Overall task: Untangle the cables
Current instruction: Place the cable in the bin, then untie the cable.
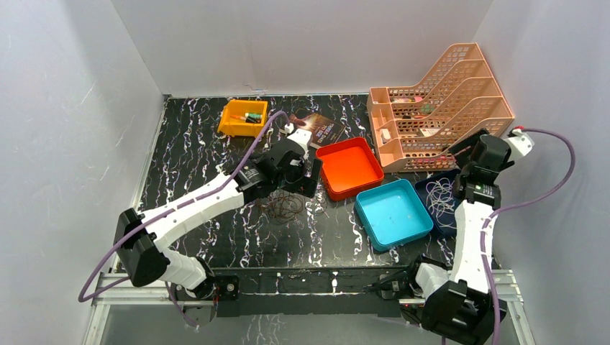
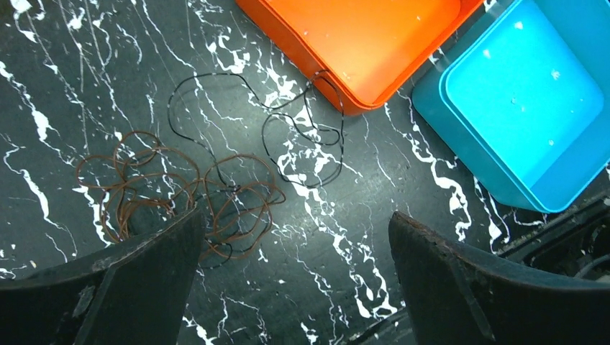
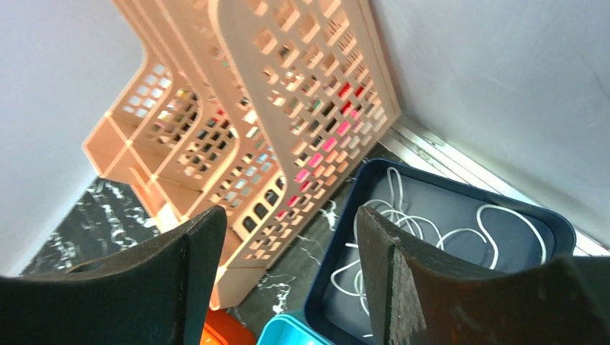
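A brown cable [image 2: 169, 190] lies in loose loops on the black marble table, tangled with a thin black cable [image 2: 302, 129] whose far loop touches the orange tray [image 2: 360, 43]. In the top view the tangle [image 1: 284, 206] lies just below my left gripper [image 1: 301, 172]. My left gripper [image 2: 295, 237] is open and empty above the table, its left finger over the brown loops. A white cable [image 3: 431, 230] lies coiled in the dark blue tray [image 3: 338, 251], also seen from above [image 1: 440, 195]. My right gripper [image 3: 291, 230] is open and empty, raised beside that tray.
A light blue tray [image 1: 393, 213] sits between the orange tray [image 1: 349, 167] and the dark blue tray [image 1: 449, 223]. A peach file rack [image 1: 435, 104] stands at the back right. A yellow bin [image 1: 243, 117] and a dark booklet [image 1: 321, 129] lie at the back.
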Controlling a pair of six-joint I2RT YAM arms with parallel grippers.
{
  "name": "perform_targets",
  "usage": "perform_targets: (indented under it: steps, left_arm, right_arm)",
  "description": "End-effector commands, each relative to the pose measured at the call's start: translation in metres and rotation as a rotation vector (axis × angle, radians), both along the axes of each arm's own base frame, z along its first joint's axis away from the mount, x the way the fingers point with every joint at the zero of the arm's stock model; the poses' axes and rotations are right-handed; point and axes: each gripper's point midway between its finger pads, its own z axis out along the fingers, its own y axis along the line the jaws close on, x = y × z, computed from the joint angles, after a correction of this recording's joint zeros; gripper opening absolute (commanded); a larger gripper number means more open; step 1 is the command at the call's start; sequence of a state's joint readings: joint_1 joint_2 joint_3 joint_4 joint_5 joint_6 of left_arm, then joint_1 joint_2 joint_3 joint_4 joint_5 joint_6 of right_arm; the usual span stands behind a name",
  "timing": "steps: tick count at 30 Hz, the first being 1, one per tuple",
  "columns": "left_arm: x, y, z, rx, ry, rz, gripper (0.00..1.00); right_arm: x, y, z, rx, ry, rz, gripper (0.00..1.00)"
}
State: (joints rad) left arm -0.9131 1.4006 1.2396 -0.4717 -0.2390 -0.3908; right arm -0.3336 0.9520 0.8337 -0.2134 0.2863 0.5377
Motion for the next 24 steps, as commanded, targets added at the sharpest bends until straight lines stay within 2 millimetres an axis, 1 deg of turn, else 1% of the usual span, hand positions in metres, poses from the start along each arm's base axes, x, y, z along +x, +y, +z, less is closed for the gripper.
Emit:
perform_targets:
  steps: [1,4,8,10,12,16,19,21,24]
  left_arm:
    - [-0.017,-0.003,0.01,-0.018,0.074,-0.038,0.98]
    - [-0.019,-0.006,0.009,-0.034,0.077,-0.058,0.98]
    - [-0.01,-0.006,0.012,-0.036,0.005,-0.069,0.98]
    - [-0.007,-0.001,0.023,-0.035,-0.044,-0.069,0.98]
    - [-0.001,0.006,0.027,-0.017,-0.08,-0.037,0.98]
    - [0.003,0.016,0.034,0.004,-0.123,-0.01,0.98]
    - [0.008,0.024,0.034,0.03,-0.137,0.035,0.98]
    - [0.011,0.031,0.033,0.05,-0.141,0.083,0.98]
    - [0.013,0.045,0.031,0.073,-0.149,0.153,0.98]
  right_arm:
    - [-0.002,0.015,0.062,-0.014,-0.118,0.074,0.76]
    - [0.002,0.032,0.09,0.005,-0.161,0.163,0.78]
    - [0.006,0.057,0.115,0.017,-0.186,0.296,0.79]
    - [0.007,0.07,0.129,0.011,-0.203,0.36,0.8]
    - [0.009,0.083,0.136,0.013,-0.205,0.423,0.8]
    - [0.016,0.115,0.141,0.002,-0.199,0.519,0.8]
    - [0.023,0.152,0.136,-0.012,-0.165,0.617,0.81]
    - [0.025,0.177,0.131,-0.017,-0.153,0.681,0.81]
    - [0.025,0.202,0.127,-0.019,-0.152,0.741,0.81]
